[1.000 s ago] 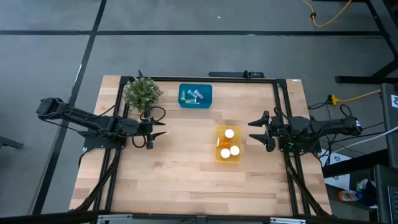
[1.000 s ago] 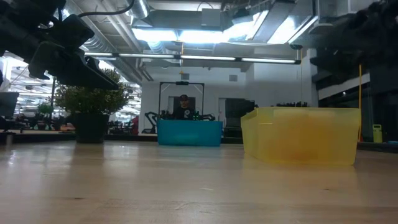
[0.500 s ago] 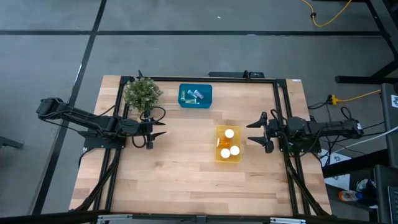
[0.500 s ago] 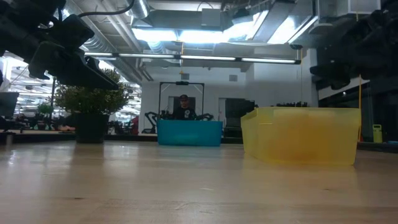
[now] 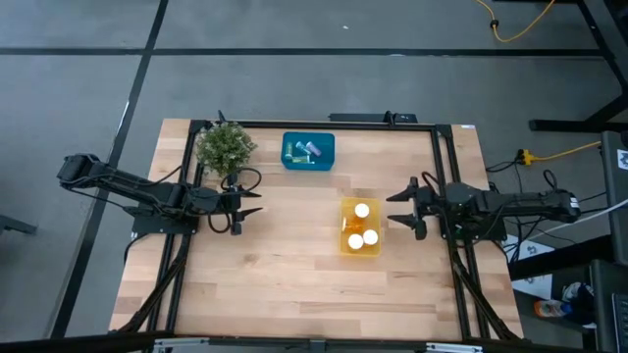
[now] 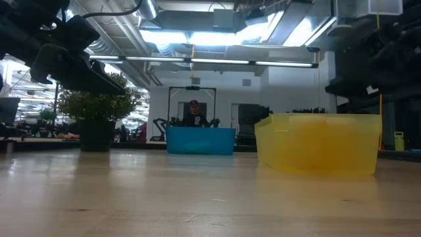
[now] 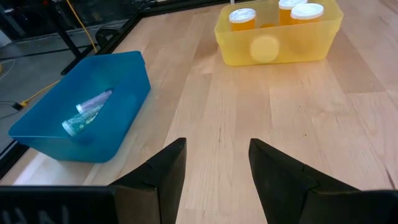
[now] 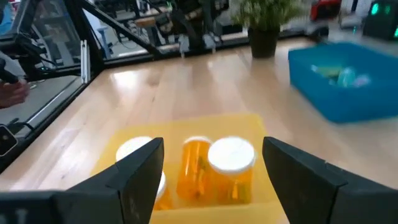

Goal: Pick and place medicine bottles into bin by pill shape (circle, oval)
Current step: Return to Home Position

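Pale wood tabletop [image 5: 294,284]. At the left, the left end effector [image 5: 257,203] waits, spread and empty. The blue bin [image 5: 309,169] holds pale bottles [image 5: 306,149]; white-capped orange bottles [image 5: 362,210] stand in the yellow bin [image 5: 343,245]. Just beside it, the right end effector [image 5: 392,210] gapes wide and empty: draw it back level, clear of that wall.

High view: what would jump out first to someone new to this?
The yellow bin right of centre, holding four white-capped orange bottles, draws the eye first. Then the blue bin at the far edge with pale bottles inside, a potted plant beside it. The left gripper and right gripper wait at either side, both open and empty.
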